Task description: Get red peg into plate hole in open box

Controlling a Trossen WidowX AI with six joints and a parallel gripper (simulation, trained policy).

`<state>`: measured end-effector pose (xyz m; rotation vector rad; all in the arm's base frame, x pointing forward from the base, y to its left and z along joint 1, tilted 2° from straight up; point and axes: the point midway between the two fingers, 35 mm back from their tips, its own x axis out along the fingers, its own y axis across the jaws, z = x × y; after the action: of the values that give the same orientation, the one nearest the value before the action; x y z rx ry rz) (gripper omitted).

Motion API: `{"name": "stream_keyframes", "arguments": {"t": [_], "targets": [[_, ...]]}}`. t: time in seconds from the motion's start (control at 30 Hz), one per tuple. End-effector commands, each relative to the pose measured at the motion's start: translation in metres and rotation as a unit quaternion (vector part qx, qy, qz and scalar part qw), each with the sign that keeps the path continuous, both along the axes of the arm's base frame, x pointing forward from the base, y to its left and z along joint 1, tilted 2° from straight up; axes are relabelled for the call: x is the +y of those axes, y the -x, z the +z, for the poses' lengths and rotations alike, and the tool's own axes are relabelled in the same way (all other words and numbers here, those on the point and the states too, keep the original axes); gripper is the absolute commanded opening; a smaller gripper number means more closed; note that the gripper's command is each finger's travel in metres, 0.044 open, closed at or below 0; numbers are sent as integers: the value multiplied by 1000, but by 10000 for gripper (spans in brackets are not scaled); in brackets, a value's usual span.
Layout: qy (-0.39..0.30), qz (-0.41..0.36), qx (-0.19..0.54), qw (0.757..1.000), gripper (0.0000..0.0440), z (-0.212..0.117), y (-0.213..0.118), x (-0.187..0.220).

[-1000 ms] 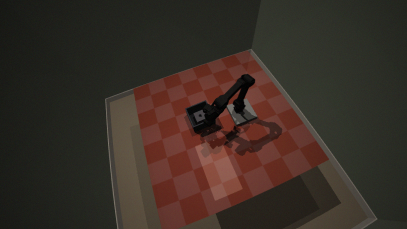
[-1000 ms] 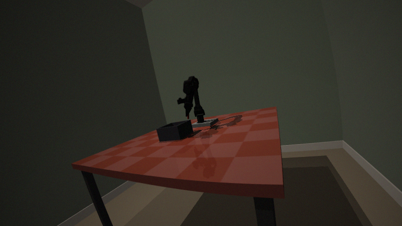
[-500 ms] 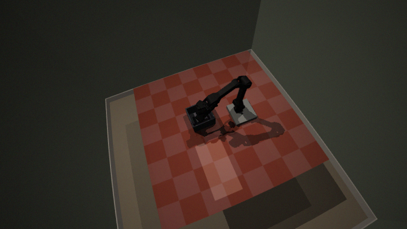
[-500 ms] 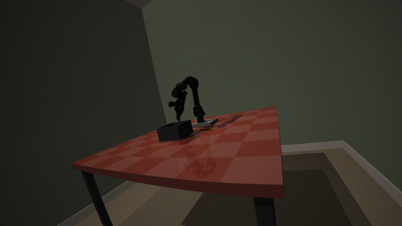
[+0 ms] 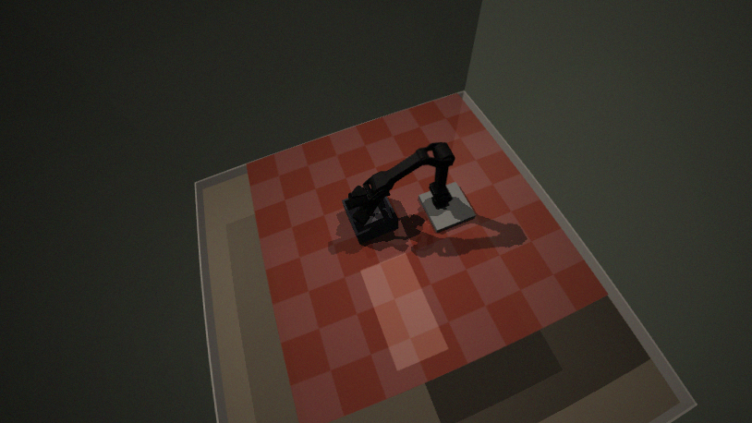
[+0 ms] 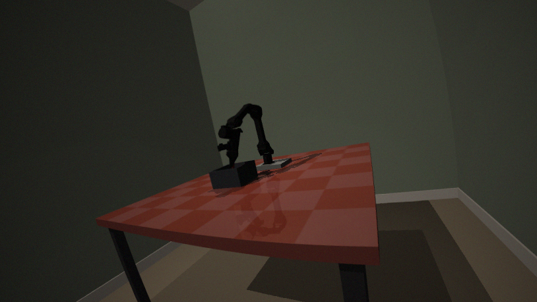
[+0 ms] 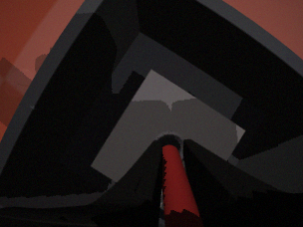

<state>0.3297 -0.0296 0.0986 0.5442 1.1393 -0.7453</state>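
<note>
Peg [image 6: 233, 165] [image 7: 178, 179], red, sits between the gripper's fingers, inside the box outline. Wrist view: it runs from frame 6 o'clock up toward center, far end at the round hole [image 7: 170, 137]. Can't tell whether the tip is in the hole or just above; not fully seated, a good length shows.

Gripper [image 5: 361, 214] [image 6: 232, 163] [image 7: 171, 146] points down, nearly closed, clamped on the peg, tips about at rim level in the exterior view.

Plate [image 7: 150, 116], light gray, lies on the box floor, part lit, part shaded.

Box [image 5: 378, 231] [image 6: 225, 178] [image 7: 45, 70], dark, open-topped, stands upright on the table [image 5: 473, 273] [image 6: 300, 225] [image 7: 284, 10], red checks.

Top view, from the box: arm base plate [image 5: 457, 216] [image 6: 283, 163], pale, at 3 o'clock, apart from it; bright patch [image 5: 405, 310] at 5 o'clock. Arm [image 5: 402, 171] [image 6: 258, 123] arches between base plate and box.

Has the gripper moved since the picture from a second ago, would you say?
Yes: in the exterior view the gripper has shifted left and now reaches the dark box's rim.
</note>
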Motion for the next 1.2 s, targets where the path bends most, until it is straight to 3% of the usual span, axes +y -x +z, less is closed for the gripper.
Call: {"name": "stream_keyframes", "arguments": {"t": [0.0,0.17,0.23,0.3,0.6,1.17], "targets": [[-7,12,15,1000,27,-11,-1,-2],[-21,17,35,999,148,-25,-4,-5],[-20,28,36,999,156,-25,-9,-9],[-24,33,36,999,196,-24,-14,-10],[-58,46,35,997,432,-8,-39,-5],[-114,86,-7,990,440,35,-92,22]]}}
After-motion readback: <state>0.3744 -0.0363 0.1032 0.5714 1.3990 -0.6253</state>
